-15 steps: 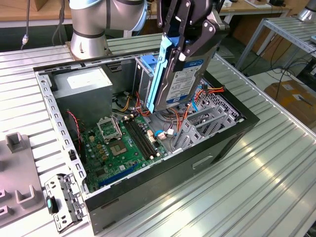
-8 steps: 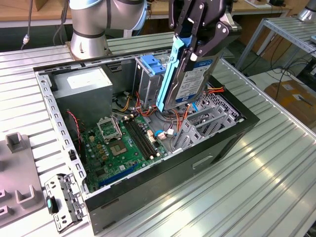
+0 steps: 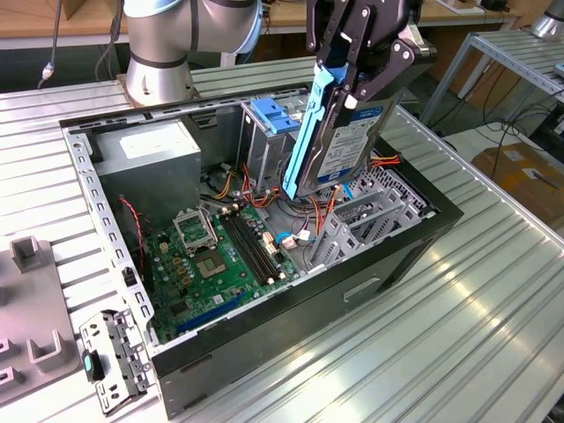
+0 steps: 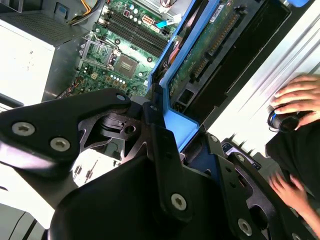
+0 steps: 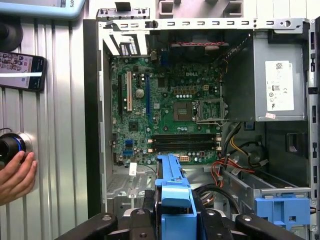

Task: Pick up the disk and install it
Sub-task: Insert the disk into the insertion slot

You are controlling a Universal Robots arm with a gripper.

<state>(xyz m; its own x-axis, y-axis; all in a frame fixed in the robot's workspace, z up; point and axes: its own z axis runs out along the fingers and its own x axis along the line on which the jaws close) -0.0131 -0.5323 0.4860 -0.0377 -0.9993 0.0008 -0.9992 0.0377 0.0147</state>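
The disk [image 3: 351,141], a silver-grey drive with a white label in a blue carrier frame [image 3: 305,132], hangs on edge and tilted above the open computer case [image 3: 414,242], over its drive bay [image 3: 366,211]. My gripper [image 3: 342,86] is shut on the disk's upper end. In the second wrist view the disk [image 4: 210,45] shows its green circuit-board side, with the blue frame [image 4: 176,126] clamped between the black fingers [image 4: 162,150]. The first wrist view looks down past the blue frame [image 5: 172,192] into the case.
Inside the case lie a green motherboard [image 3: 220,256], a grey power-supply box [image 3: 150,154], a tall metal cage with a blue latch [image 3: 271,115] and loose cables. A metal bracket [image 3: 110,357] lies on the table. A person's hand [image 5: 15,175] rests on a knob beside a phone [image 5: 22,70].
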